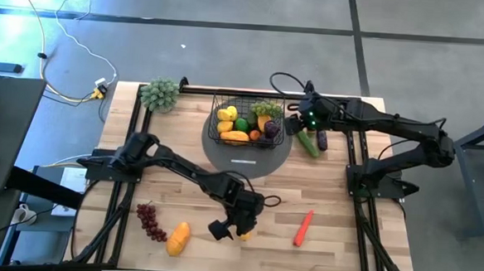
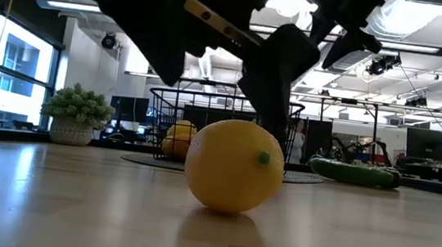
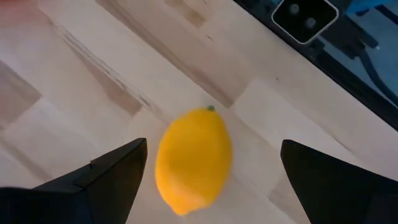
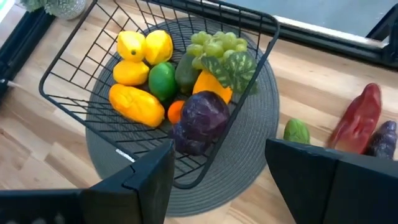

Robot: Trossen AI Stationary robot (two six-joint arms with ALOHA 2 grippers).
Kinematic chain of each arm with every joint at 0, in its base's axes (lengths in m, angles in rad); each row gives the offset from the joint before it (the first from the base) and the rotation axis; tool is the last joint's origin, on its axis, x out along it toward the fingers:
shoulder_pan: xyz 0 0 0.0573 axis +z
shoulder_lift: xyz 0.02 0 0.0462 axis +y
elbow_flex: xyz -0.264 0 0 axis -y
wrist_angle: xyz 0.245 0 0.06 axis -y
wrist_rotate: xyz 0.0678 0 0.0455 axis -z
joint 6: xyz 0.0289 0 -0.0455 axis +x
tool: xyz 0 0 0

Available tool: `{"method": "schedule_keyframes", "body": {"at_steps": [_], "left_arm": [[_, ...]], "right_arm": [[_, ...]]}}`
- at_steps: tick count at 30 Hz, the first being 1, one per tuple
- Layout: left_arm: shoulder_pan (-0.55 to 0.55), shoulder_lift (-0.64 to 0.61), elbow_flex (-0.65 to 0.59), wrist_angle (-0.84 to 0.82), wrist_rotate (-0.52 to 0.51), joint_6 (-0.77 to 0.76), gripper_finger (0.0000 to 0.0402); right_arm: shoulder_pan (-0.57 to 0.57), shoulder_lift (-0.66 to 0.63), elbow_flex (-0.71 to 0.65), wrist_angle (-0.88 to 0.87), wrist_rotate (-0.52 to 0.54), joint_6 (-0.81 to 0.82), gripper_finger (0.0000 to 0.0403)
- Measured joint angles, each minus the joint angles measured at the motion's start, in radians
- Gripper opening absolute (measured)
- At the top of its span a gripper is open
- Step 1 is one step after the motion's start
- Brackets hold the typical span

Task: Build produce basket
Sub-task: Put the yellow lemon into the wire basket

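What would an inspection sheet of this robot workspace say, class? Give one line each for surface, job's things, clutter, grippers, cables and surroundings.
Surface: pale wooden table, with a grey round mat under the basket.
Job's things: black wire basket already holds lemons, a lime, green grapes and other produce. Loose on the table: lemon, carrot, mango, purple grapes, cucumber.
Clutter: pale green bushy plant at the table's far left corner.
Grippers: left gripper open, straddling the lemon near the front edge; right gripper open, beside the basket.
Cables: white cable looping across the floor.
Surroundings: a workshop room with monitors and ceiling lights; no person seen.
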Motion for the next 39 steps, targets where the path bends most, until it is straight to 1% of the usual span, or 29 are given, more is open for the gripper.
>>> {"method": "schedule_keyframes", "body": {"at_steps": [5, 10, 19, 22, 31, 34, 37, 39], "left_arm": [[-0.01, 0.036, 0.0, 0.017, -0.008, 0.0, 0.036], [-0.016, 0.067, 0.0, 0.027, -0.054, 0.0, 0.036], [-0.015, 0.069, 0.0, 0.052, -0.068, -0.009, 0.0354], [-0.016, 0.07, 0.0, 0.055, -0.114, -0.005, 0.0336], [-0.016, 0.071, 0.0, 0.056, -0.109, -0.001, 0.0248], [-0.016, 0.071, 0.0, 0.053, -0.108, -0.023, 0.0219], [-0.014, 0.07, 0.0, 0.04, -0.105, -0.045, 0.0196], [-0.012, 0.065, 0.0, 0.021, -0.106, -0.06, 0.0188]], "right_arm": [[0.025, 0.0, 0.0, -0.004, 0.011, 0.001, 0.0231], [0.041, 0.0, 0.0, -0.004, 0.011, 0.001, 0.0231], [0.062, 0.0, 0.0, -0.006, 0.011, 0.024, 0.0231], [0.062, 0.0, 0.0, -0.008, 0.011, 0.024, 0.0231], [0.062, 0.0, 0.0, -0.01, 0.011, 0.024, 0.0231], [0.062, 0.0, 0.0, -0.01, 0.011, 0.024, 0.0231], [0.062, 0.0, 0.0, -0.011, 0.011, 0.019, 0.0231], [0.062, 0.0, 0.0, -0.013, 0.011, 0.018, 0.0231]]}}
